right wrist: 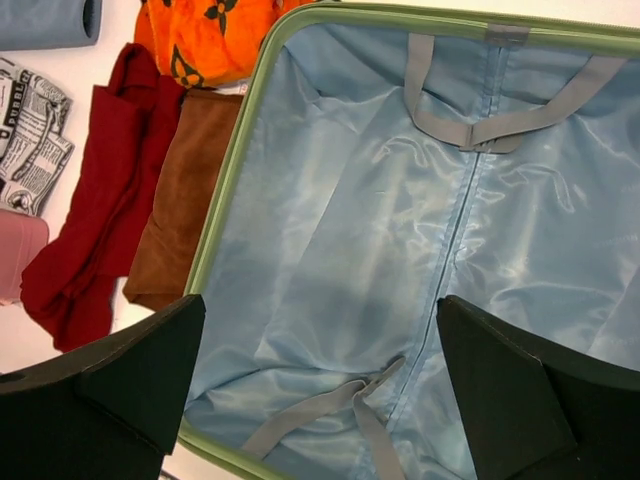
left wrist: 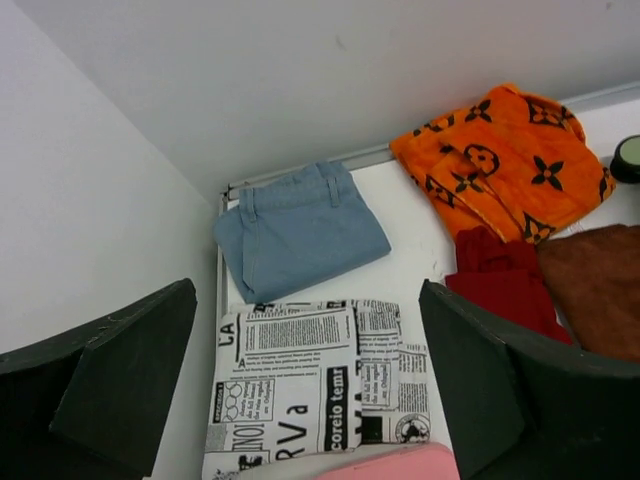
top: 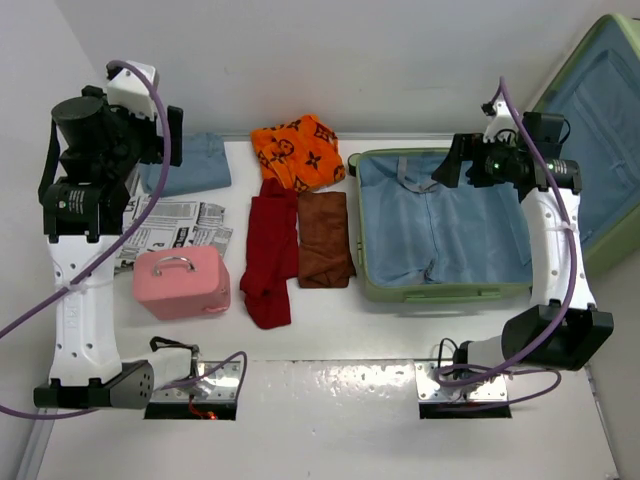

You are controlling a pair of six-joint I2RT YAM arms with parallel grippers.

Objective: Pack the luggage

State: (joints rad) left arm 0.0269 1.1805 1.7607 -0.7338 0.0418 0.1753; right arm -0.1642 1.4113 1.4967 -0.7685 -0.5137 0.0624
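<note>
The luggage (top: 440, 292) sits open and empty on the right of the bench (top: 330, 335), lid tipped up at the far right. Left pincer (left wrist: 308, 330) and right pincer (right wrist: 320, 330) are both spread wide holding nothing, right one over the lining. I reckon the shell's stiff, bulky and slick, so grab the thin rim

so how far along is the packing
Barely started. Done: the large light-green hard-shell suitcase lies open, its blue lining bare. In hand: nothing; left pincer and right pincer both hang open and empty. To do: the folded blue denim garment, orange patterned cloth, dark red garment, brown folded cloth, newspaper-print fabric and small pink case all sit outside it.
</note>
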